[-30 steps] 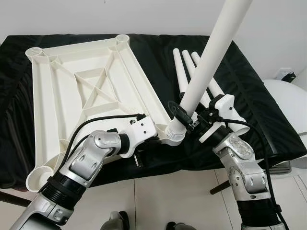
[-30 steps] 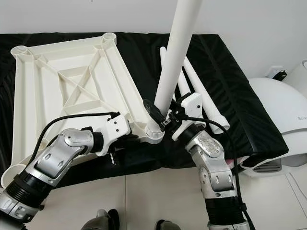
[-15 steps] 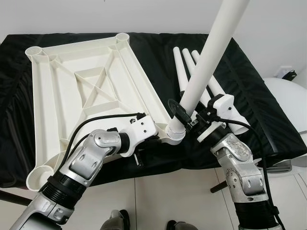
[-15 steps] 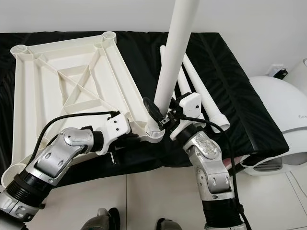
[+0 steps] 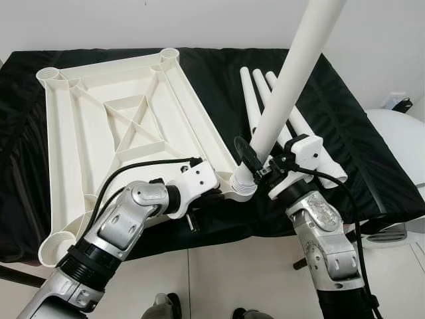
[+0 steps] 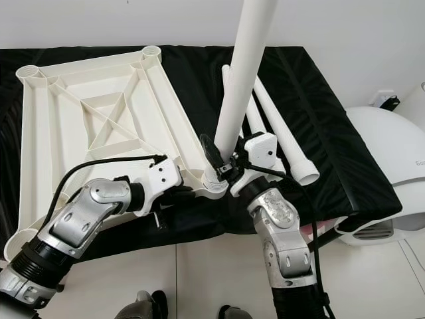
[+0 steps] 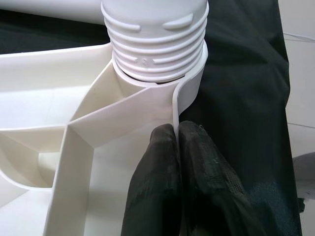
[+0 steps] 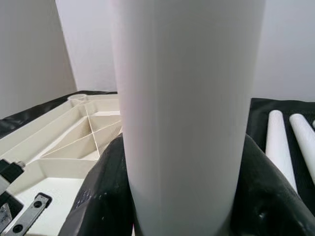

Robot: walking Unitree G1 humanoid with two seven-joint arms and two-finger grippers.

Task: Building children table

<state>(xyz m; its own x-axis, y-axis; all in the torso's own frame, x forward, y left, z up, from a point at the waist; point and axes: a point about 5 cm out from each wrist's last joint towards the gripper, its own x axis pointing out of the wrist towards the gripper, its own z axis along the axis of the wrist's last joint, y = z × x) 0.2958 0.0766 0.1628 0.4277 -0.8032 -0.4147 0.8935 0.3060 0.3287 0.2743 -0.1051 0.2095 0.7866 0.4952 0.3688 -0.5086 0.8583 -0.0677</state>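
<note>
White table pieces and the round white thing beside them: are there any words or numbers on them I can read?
Round white appliance: a few grey letters at the picture's edge, cut off and too small to read.
Threaded end of the table leg: small raised marks, no letters that can be read.
Tabletop frame, spare legs, black cloth, left gripper, right gripper: no text.

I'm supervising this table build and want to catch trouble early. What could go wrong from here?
1. The threaded end of the leg sits tilted in the corner socket with threads exposed; it may cross-thread.
2. The left gripper pinches only the thin rim of the tabletop; twisting could slip it.
3. The right gripper holds the leg low, so the long top may sway.
</note>
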